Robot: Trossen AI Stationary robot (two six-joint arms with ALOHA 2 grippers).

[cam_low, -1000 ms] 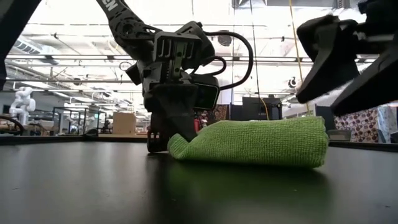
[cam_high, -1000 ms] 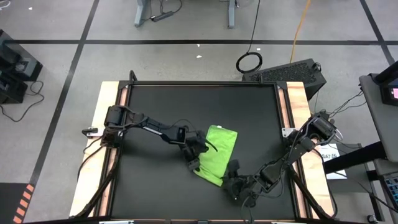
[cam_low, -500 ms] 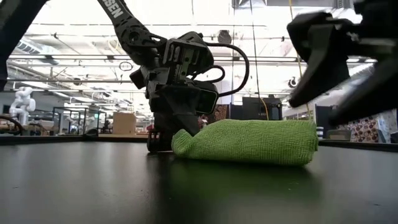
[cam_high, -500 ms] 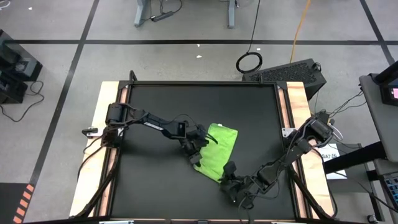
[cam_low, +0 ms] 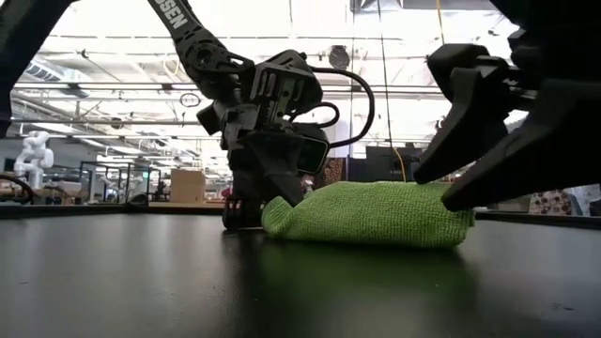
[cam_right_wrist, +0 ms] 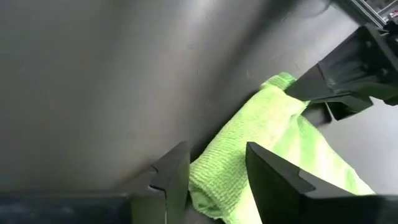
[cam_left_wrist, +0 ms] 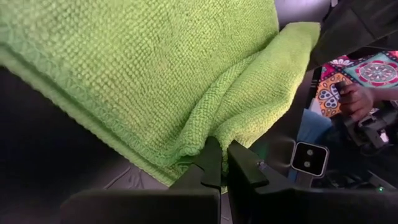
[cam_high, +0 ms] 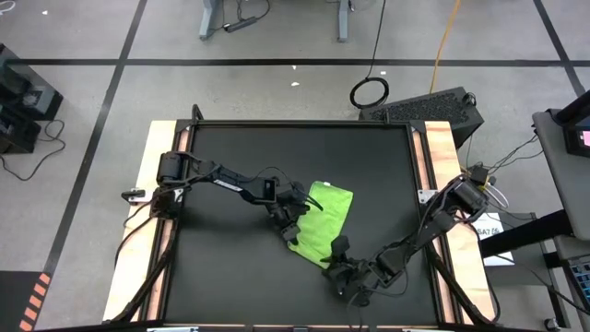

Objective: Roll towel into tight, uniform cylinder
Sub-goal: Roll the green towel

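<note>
The lime-green towel lies loosely folded in a long bundle on the black mat, running from far right to near left. My left gripper is at the towel's left side, its shut fingertips down at the mat. My right gripper is open at the towel's near end. Its two fingers stand on either side of that end. My left gripper pinches a fold at the towel's left edge between its shut fingertips. It comes slanting down from the table's left. The towel lies on the mat, bunched up beside the fingers. My right gripper straddles the towel's near end; whether its fingers touch the cloth, I cannot tell.
The mat covers the table between wooden side strips. Bare mat lies to the far side and left of the towel. A black case and cables lie on the floor beyond the far edge.
My left gripper has moved a little toward the table's far right, and the towel's left end has gone with it. My right gripper has come down and closer over the towel's near end. In the low view the bundle now looks shorter.
</note>
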